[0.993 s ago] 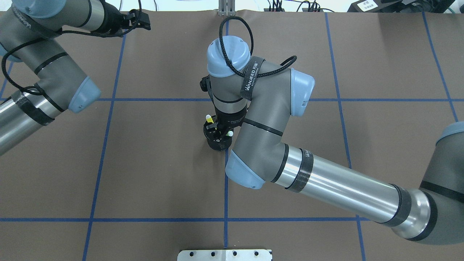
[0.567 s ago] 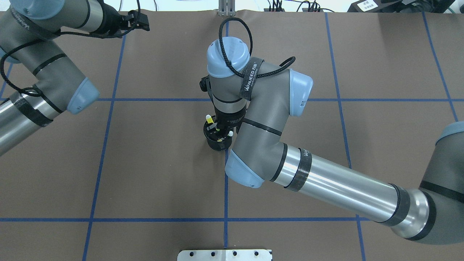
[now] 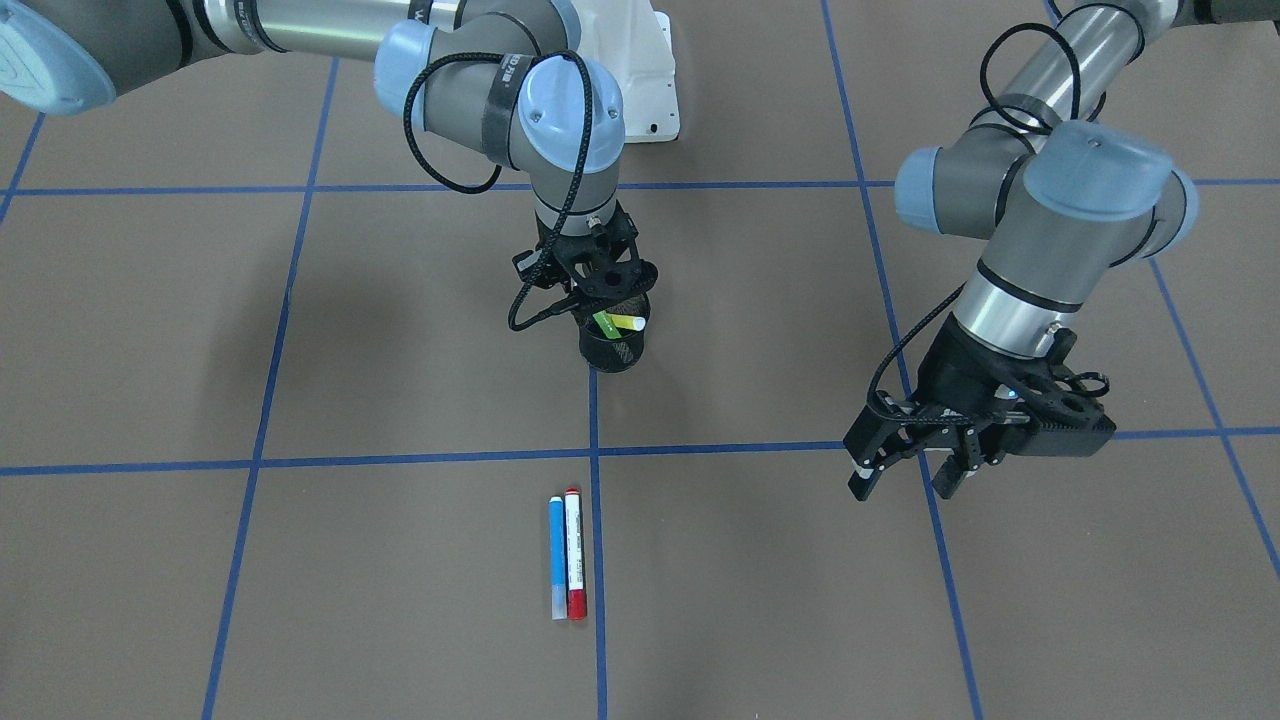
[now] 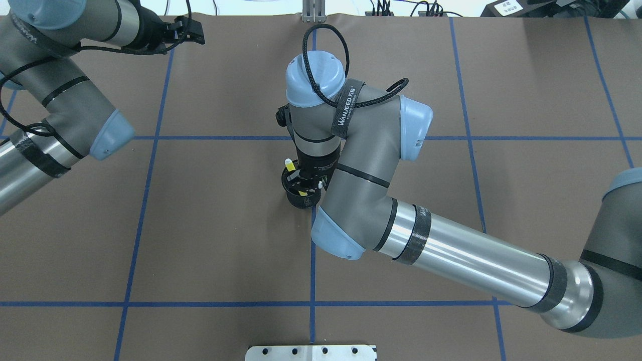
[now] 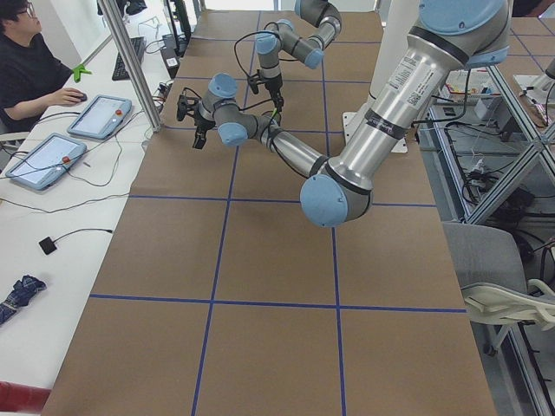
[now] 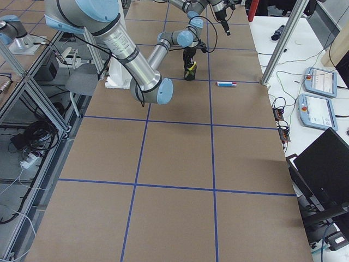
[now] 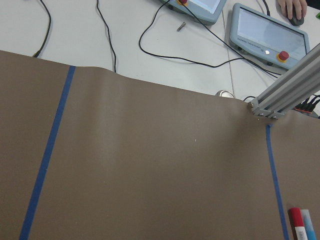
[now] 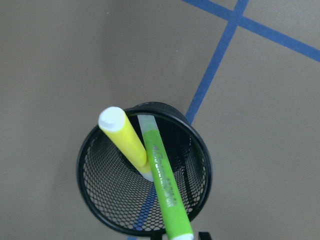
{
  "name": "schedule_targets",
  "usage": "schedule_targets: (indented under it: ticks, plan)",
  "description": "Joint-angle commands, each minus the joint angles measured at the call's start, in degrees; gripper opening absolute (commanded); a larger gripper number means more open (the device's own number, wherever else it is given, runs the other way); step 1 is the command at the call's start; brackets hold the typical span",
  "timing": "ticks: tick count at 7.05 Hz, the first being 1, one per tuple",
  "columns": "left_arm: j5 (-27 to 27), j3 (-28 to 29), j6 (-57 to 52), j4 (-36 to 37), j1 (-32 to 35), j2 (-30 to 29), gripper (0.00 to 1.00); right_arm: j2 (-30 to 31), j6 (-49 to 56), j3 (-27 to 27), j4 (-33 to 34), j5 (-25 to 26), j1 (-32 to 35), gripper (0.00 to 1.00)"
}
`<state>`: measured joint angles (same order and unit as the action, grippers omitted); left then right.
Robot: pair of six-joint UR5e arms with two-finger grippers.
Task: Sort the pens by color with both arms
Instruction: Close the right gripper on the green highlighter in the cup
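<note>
Table (image 4: 225,250), brown cover, blue tape grid; fills the overhead view.

Right arm (image 4: 451,255): enters at the lower right of the overhead view, elbow folded at centre frame, wrist pointing straight down.

Left arm (image 3: 1040,220): upper right of the front-facing view, forearm dropping toward mid right; upper left in the overhead view.

Left gripper (image 3: 902,488): mid right of the front-facing view, above a tape line; fingers spread wide, nothing between them; well apart from every pen.

Right gripper (image 3: 600,290): centre of the front-facing view, directly over the mesh cup (image 8: 95,185), fingertips down at the rim; in the right wrist view the tips of two dark fingers show at the bottom edge, either side of the green pen's upper end; whether they pinch it or only flank it, cannot tell.

Mesh cup: black, upright, standing on a tape line at table centre.

Green pen (image 8: 165,185): inside the cup, tilted, upper end at the bottom edge of the wrist view; crosses over the yellow pen (image 8: 127,142), which leans toward the upper left rim, pale cap uppermost.

Blue pen (image 3: 556,555) and red-capped pen (image 3: 574,555): flat on the table at lower centre of the front-facing view, side by side, parallel, touching or nearly so; just left of a tape line; well apart from the cup.
</note>
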<state>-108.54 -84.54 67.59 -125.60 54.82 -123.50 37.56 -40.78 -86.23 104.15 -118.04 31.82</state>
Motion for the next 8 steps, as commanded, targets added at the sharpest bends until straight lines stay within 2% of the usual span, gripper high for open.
schedule_targets:
  ticks: [1,4,5,6,8]
  plan:
    - [0.00,-0.01,0.00,0.00,0.03,0.01,1.00,0.06,-0.35,-0.25,-0.09,0.09,0.00,0.14]
    - [0.00,-0.01,0.09,0.00,0.03,0.01,1.00,-0.03,-0.53,-1.04,0.00,0.09,0.00,0.00]
    - [0.00,-0.01,0.09,0.00,0.03,0.01,1.00,0.14,-0.53,-2.26,0.00,0.09,0.09,0.00]
    - [0.00,-0.01,0.09,0.00,0.03,0.01,1.00,1.89,-0.62,-5.84,0.52,-0.26,0.26,0.00]
    - [0.00,-0.10,0.44,0.00,-0.06,0.01,1.00,4.27,-0.62,-14.90,6.39,-0.53,1.40,0.00]
